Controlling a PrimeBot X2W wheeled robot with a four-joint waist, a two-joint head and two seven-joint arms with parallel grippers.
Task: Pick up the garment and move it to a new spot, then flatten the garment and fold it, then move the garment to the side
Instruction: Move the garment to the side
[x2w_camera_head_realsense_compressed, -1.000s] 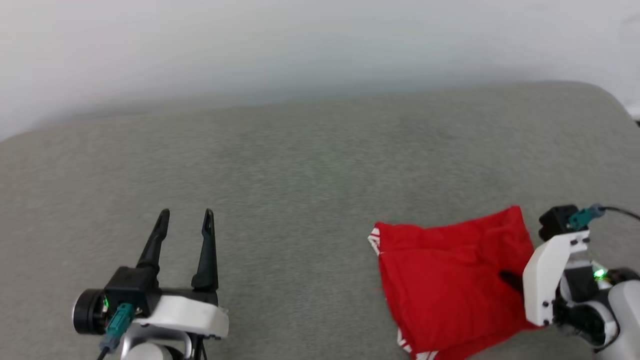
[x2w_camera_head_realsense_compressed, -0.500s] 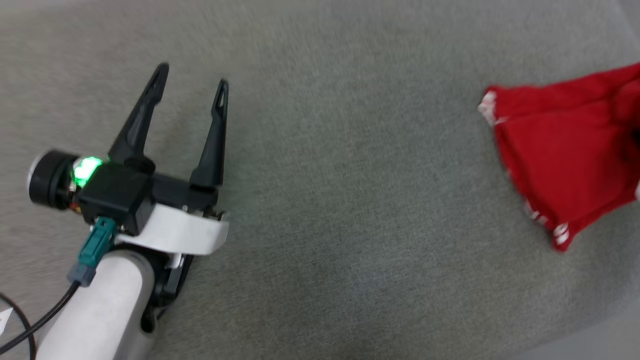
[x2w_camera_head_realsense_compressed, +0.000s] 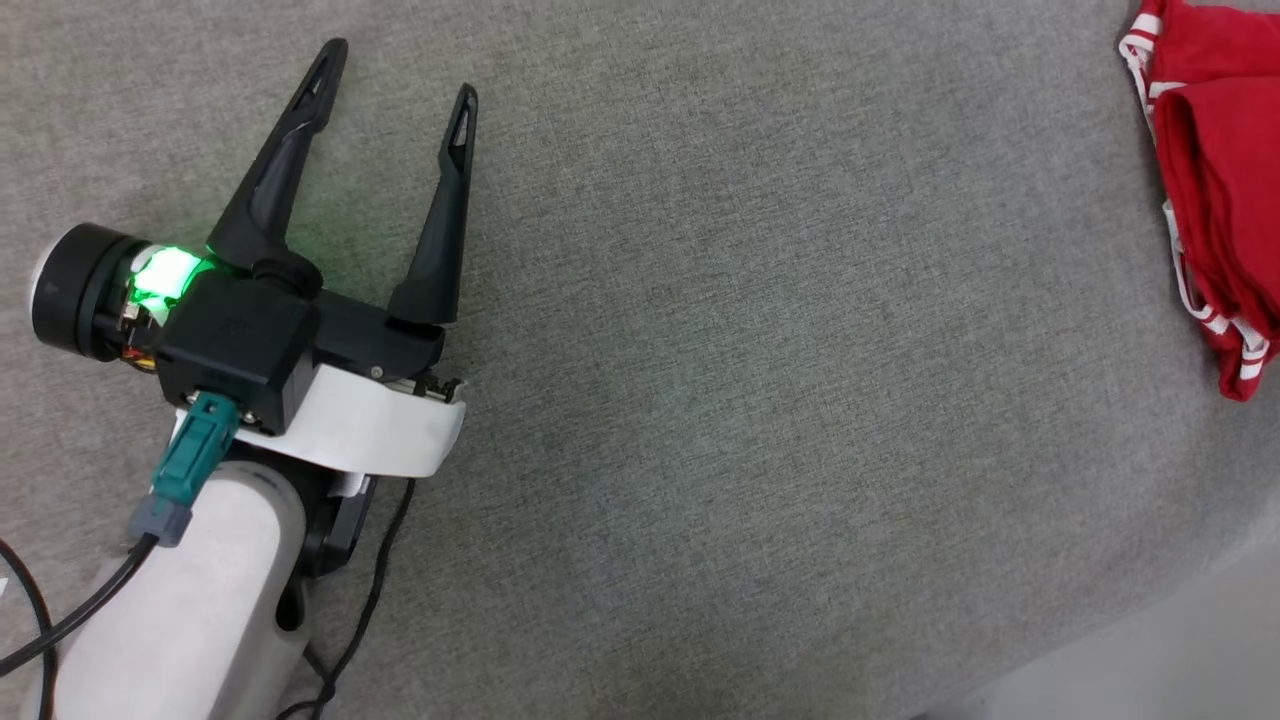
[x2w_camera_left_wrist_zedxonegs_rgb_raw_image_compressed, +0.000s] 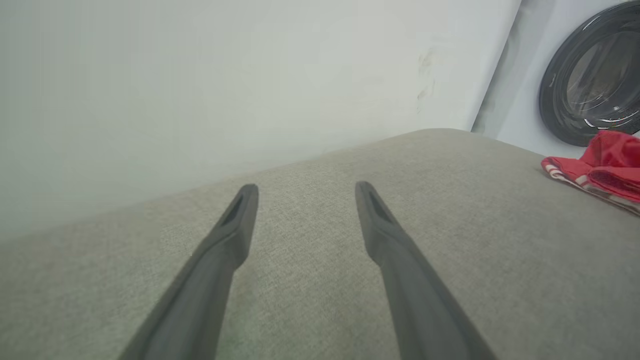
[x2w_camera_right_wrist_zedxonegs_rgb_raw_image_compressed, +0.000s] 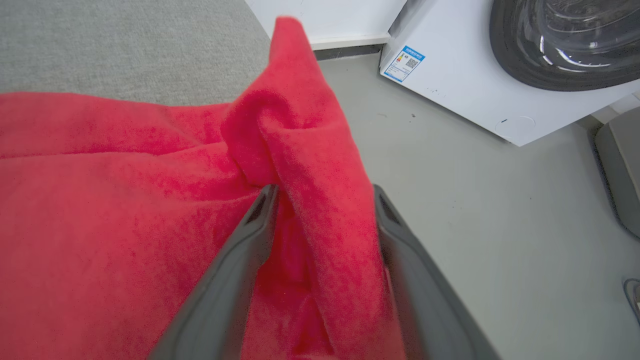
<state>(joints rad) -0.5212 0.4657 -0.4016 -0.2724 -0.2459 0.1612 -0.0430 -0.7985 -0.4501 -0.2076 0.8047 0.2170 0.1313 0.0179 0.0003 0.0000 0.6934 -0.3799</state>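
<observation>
Right wrist view: right gripper (x2w_camera_right_wrist_zedxonegs_rgb_raw_image_compressed: 323, 190) spread, straddling a garment (x2w_camera_right_wrist_zedxonegs_rgb_raw_image_compressed: 100, 200) fold. Left gripper (x2w_camera_head_realsense_compressed: 400, 68) released, well apart from garment, over table (x2w_camera_head_realsense_compressed: 750, 350).

Your counter (x2w_camera_head_realsense_compressed: 760, 400) is covered in grey woven cloth, and its edge curves across the lower right corner of the head view. On it you have the red garment (x2w_camera_head_realsense_compressed: 1215, 200), bunched in folds at the far right, its white-and-red striped trim towards the bare middle.

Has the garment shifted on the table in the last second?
Cannot tell: the head camera swung, and the garment shows no clear shift against the grey table.
</observation>
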